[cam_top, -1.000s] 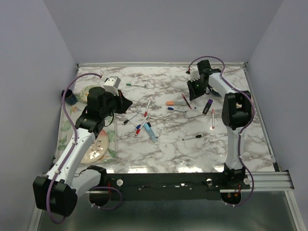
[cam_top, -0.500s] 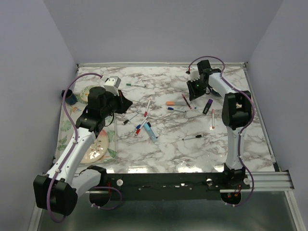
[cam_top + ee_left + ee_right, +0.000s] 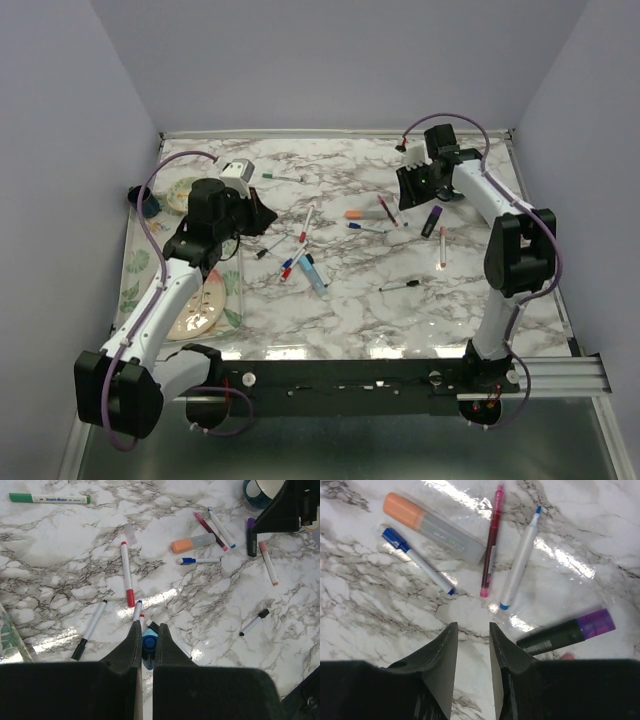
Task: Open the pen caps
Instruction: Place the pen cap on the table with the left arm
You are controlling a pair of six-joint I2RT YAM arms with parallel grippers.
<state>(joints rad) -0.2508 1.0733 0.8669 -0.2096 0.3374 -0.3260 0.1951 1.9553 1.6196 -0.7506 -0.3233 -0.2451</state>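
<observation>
Capped pens lie scattered across the marble table (image 3: 340,310). My left gripper (image 3: 148,625) is shut and hangs above the left cluster (image 3: 262,213). Through the thin slit between its fingers shows a thick light-blue pen (image 3: 315,275) that lies on the table. A red cap (image 3: 130,599) and a black cap (image 3: 262,613) are nearby. My right gripper (image 3: 472,630) is open and empty, low over the far right group (image 3: 408,192). Just ahead of it are an orange cap (image 3: 402,510), a blue cap (image 3: 395,539), a pink pen (image 3: 491,545) and a purple cap (image 3: 597,622).
A patterned plate (image 3: 195,310) and a clear tray (image 3: 232,285) sit at the left edge. A dark teal cup (image 3: 148,205) stands behind them. A green pen (image 3: 50,499) lies at the back. Purple walls close in three sides.
The right arm's elbow has swung out to the right, and its gripper has shifted slightly right with the jaws a little wider. The left arm has edged towards the back. The pens have not moved.
</observation>
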